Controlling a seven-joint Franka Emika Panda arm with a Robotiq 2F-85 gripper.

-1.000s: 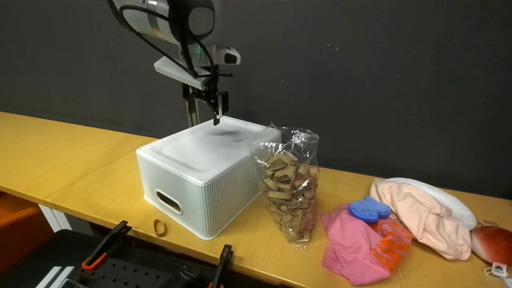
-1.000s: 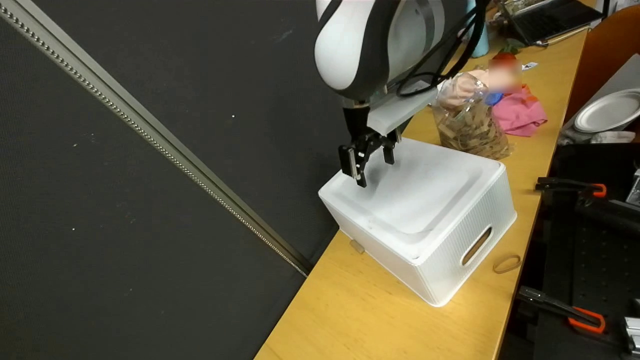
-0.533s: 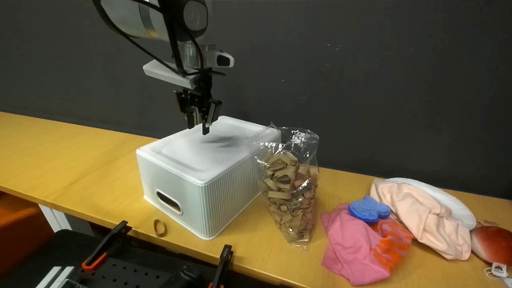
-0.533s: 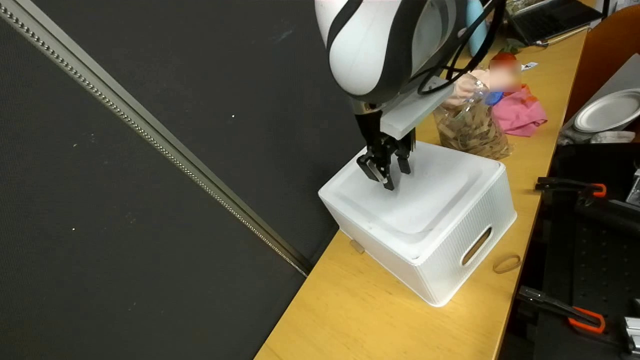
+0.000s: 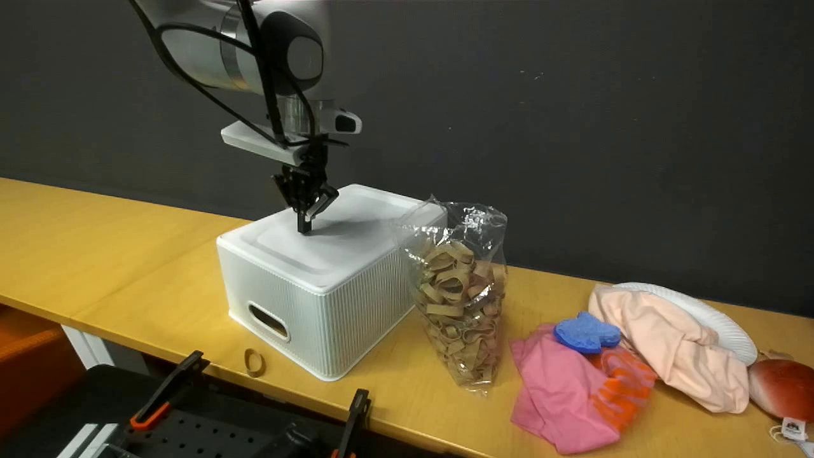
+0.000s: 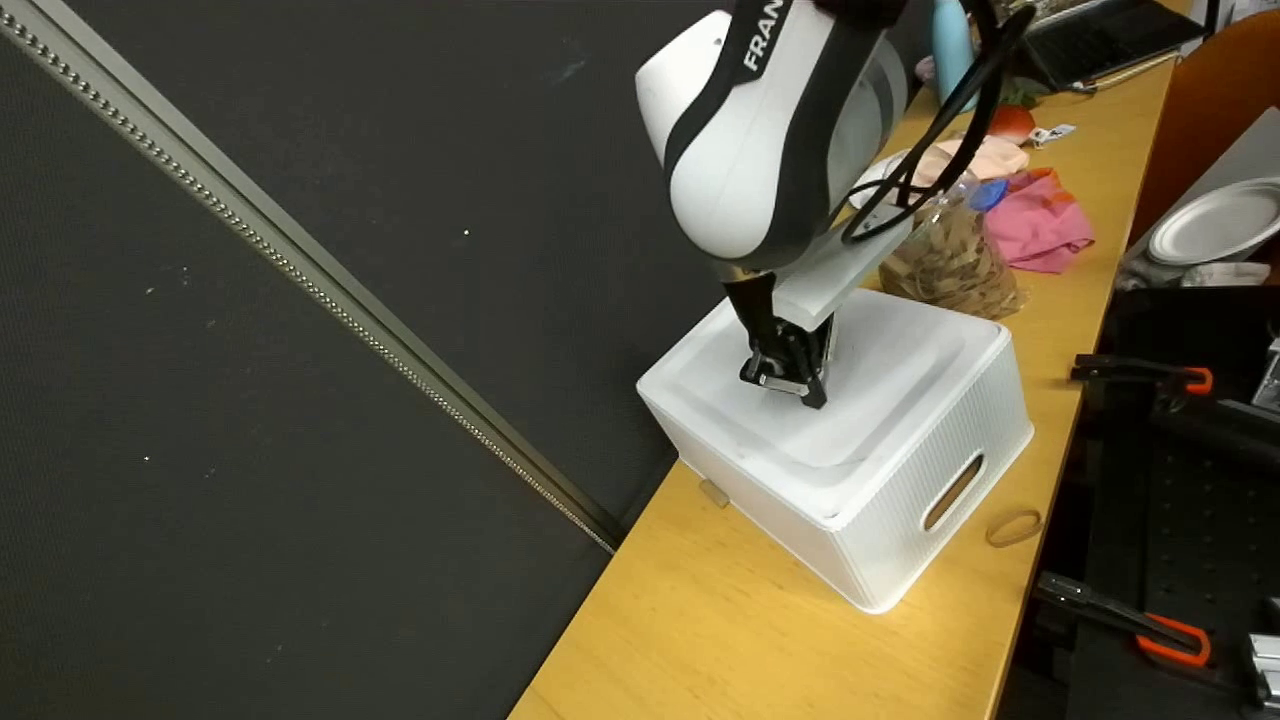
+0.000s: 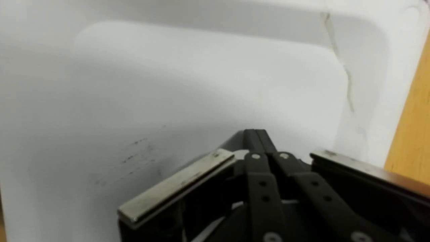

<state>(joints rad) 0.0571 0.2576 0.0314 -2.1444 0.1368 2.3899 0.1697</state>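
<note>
The end effector [image 7: 256,131] points downward with its two fingertips together, over the recessed top of a white box [image 5: 321,273]; whether the tips touch that surface or stop just above it is hard to tell. The box sits on the worktop [image 5: 127,254], and what lies inside cannot be made out through the slot [image 5: 268,321] in its end. The wrist view cuts off part of the top but shows small dark marks [image 7: 129,158] and, near a corner of the recess, a thin tan line [image 7: 349,79] too blurred to name. Just beside the box stands a clear bag [image 5: 458,299] of tan bands [image 5: 461,331]; it overlaps a corner of the box in an exterior view, so contact between them is unclear. A loose band [image 5: 254,362] lies near the slotted end, and a tan piece [image 6: 714,492], too small to identify, rests by another side. Farther along, a pink cloth [image 5: 559,394] carries a blue thing [image 5: 586,332] of uncertain kind, and a peach cloth [image 5: 674,346] hides much of a white plate [image 5: 718,323]. A red thing [image 5: 782,385] is cut off by the view's edge. At the worktop's near edge are a clamp [image 5: 168,387] and a second clamp [image 5: 354,416], the latter cropped below. A laptop [image 6: 1110,45] and a light blue bottle [image 6: 953,55] are cropped at the top of an exterior view, and the arm [image 6: 740,180] runs out of both.
</note>
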